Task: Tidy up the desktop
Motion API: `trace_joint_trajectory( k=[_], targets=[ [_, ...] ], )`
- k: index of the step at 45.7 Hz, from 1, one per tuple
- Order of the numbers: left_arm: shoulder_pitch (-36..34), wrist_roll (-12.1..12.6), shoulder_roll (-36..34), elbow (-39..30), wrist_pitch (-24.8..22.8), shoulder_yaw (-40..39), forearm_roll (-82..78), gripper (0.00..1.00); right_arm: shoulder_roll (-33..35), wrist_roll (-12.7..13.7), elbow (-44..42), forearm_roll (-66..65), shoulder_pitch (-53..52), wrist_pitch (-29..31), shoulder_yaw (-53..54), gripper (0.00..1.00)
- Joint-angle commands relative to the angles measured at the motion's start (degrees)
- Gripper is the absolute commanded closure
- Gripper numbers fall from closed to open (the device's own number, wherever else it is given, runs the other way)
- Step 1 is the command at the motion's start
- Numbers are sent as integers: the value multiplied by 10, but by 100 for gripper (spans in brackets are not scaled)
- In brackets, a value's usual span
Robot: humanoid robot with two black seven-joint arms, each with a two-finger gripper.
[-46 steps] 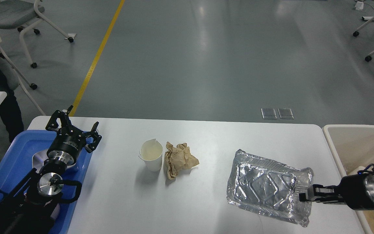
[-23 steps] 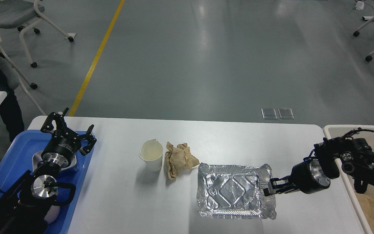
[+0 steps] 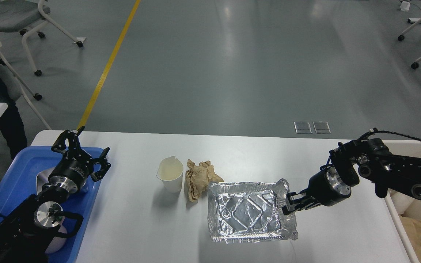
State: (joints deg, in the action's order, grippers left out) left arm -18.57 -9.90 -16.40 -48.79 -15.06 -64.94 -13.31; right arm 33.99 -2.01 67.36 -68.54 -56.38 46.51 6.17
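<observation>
Two claws | right claw (image 3: pixel 287 205) pinching foil tray (image 3: pixel 249 212) rim above desk (image 3: pixel 232 153) | left claw (image 3: pixel 80 155) spread | next: carry tray further left

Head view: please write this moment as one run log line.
right gripper: shut on foil tray rim | tray above desktop, in front of crumpled brown paper | left gripper: open, above blue tray | paper cup: upright

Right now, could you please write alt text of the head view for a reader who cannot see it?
The right gripper is shut on the right rim of a foil tray above the white desktop, beside crumpled brown paper and a white paper cup. The left gripper is open above a blue tray.
</observation>
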Motion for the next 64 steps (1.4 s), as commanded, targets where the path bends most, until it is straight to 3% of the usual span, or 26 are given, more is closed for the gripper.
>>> trace_joint_trajectory(
  k=[1,19,26,33,38,52,57,64],
  targets=[
    [-1,0,-1,-3,-15,1,-15,4,-19,-3,-15,0,-5,4,-3,100],
    [-11,1,-23,-20,-32,1,-147,8,-37,-2,-22,-2,-13,3,-13,100],
    [-9,6,-46,-62,-22,57,-210,8,-34,-2,-21,-2,-14,3,-13,100],
    [-9,2,-143,-103,6,171,-217,6,-33,-2,-21,-3,-13,2,-13,100],
    [-9,-4,-228,-154,20,210,-218,6,-33,-3,-21,-4,-13,2,-13,100],
    [1,3,-429,-306,35,241,-217,5,-31,-3,-21,-5,-10,0,-13,100],
    [2,-1,-487,-318,50,255,-214,5,-31,-2,-21,-5,-12,-1,-13,100],
    [34,-5,-518,-321,62,249,-206,4,-26,-2,-20,-5,-12,-1,-12,100]
  ],
)
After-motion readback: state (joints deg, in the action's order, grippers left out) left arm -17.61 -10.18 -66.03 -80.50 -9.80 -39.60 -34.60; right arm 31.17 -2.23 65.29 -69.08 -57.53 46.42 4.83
